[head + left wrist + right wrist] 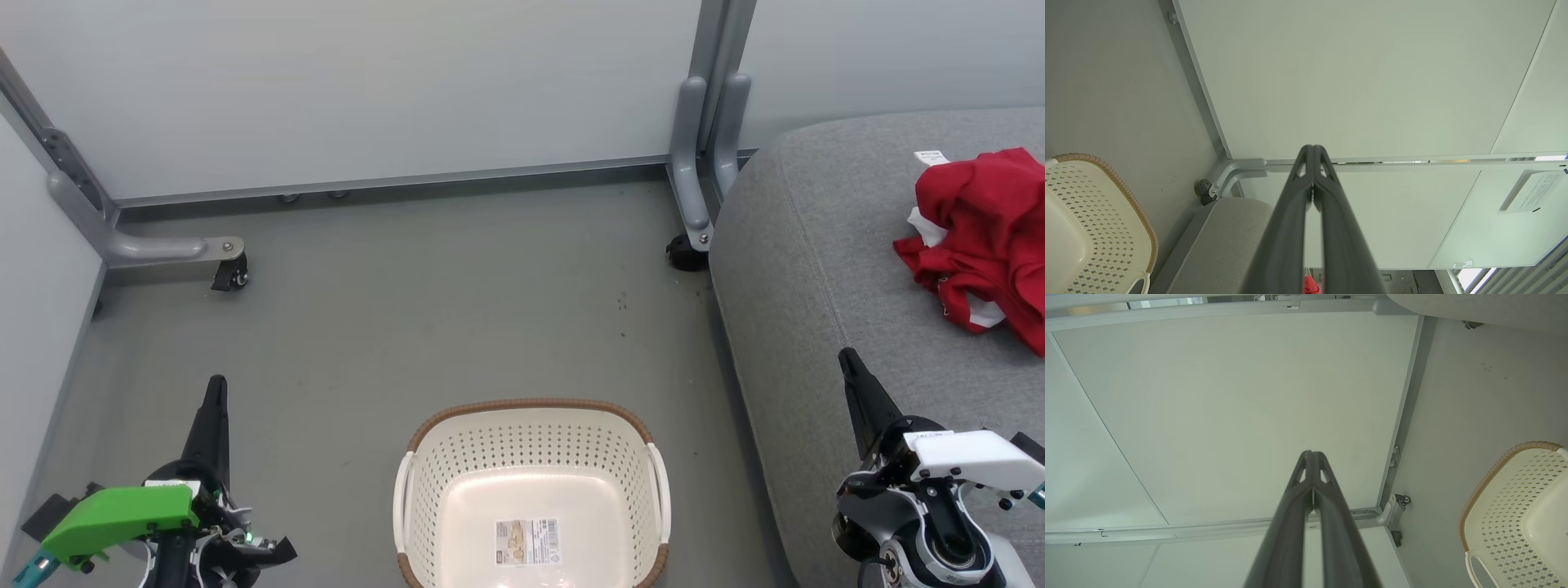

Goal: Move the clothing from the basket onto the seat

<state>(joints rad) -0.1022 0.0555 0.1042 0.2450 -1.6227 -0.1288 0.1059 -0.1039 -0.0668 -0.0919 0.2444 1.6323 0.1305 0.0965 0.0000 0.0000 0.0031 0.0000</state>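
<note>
- My left gripper's (216, 392) two dark fingers are pressed together tip to tip, with no thing between them; the left wrist view (1312, 150) shows only a thin slit lower down.
- My right gripper's (849, 365) fingers are clenched the same way, tips meeting in the right wrist view (1312, 454).
- Both grippers point up the head view, the left low over the grey floor (408, 310), the right over the near edge of the seat (816, 269). My wrists sit at the bottom corners, well apart.
- The basket (531, 407) stands on the floor between my arms. It is cream-white and perforated, with a brown woven-look rim and white side handles. A label sticker (527, 542) lies on its pale bottom.
- The seat, light-grey fabric with a rounded corner and a stitched seam, lies to my right, beside the basket.
- The clothing (988, 220) lies on the seat, well apart from both grippers, as a crumpled red heap with white bands showing and a small white tag (931, 157) at its far side. I cannot tell one garment from the other.
- The left wrist view catches the basket's rim (1118, 183), the seat's corner (1224, 241) and a red scrap of clothing (1310, 285) between my fingers' bases.
- The right wrist view has the basket (1511, 506) at its right edge below pale wall panels (1229, 408).
</note>
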